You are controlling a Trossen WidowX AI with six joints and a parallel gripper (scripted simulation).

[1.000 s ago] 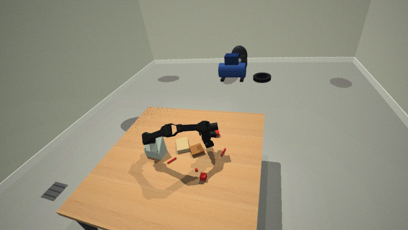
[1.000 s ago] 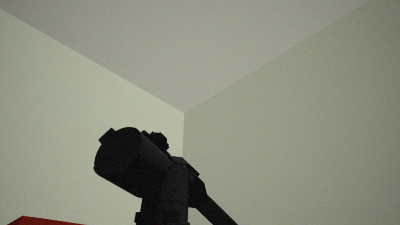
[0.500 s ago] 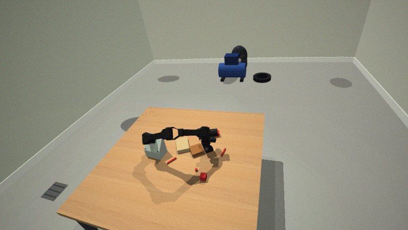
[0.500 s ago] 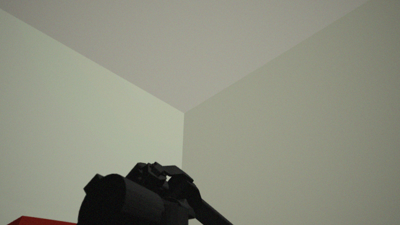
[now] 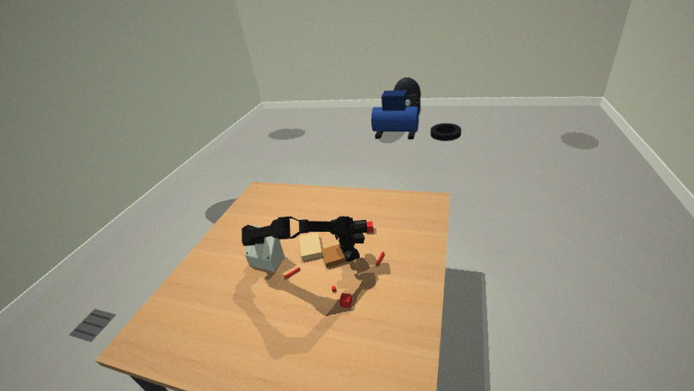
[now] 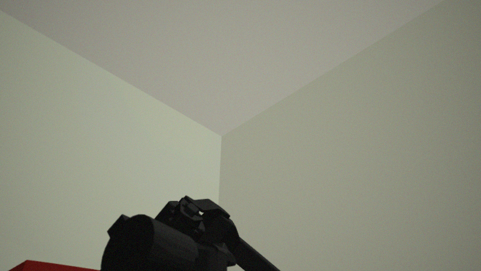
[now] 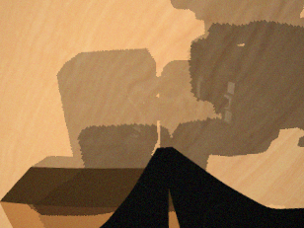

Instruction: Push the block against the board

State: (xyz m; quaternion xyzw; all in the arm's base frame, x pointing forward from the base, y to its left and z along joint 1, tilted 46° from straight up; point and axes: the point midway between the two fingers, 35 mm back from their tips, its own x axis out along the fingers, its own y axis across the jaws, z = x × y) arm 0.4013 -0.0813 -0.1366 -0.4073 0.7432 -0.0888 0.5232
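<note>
A brown piece (image 5: 333, 254) (image 7: 74, 186), seemingly the square block, lies flat on the table. A pale yellow piece (image 5: 310, 245), seemingly the board, lies just left of it in the top view. Their near edges are not in one line; whether their facing sides touch cannot be told. My gripper (image 5: 351, 258) (image 7: 164, 154) is shut and empty, pointing down at the brown piece's right end in the top view. It hides part of that piece in the wrist view; contact cannot be told. The exterior view shows dark arm parts and part of a red object, but neither piece.
Red sticks lie at the near left (image 5: 292, 272) and right (image 5: 380, 258) of the pieces. A tiny red cube (image 5: 333, 288) and a larger red block (image 5: 345, 300) lie nearer the camera. Another red block (image 5: 370, 227) is behind the arm. A grey-green angular body (image 5: 264, 256) stands left.
</note>
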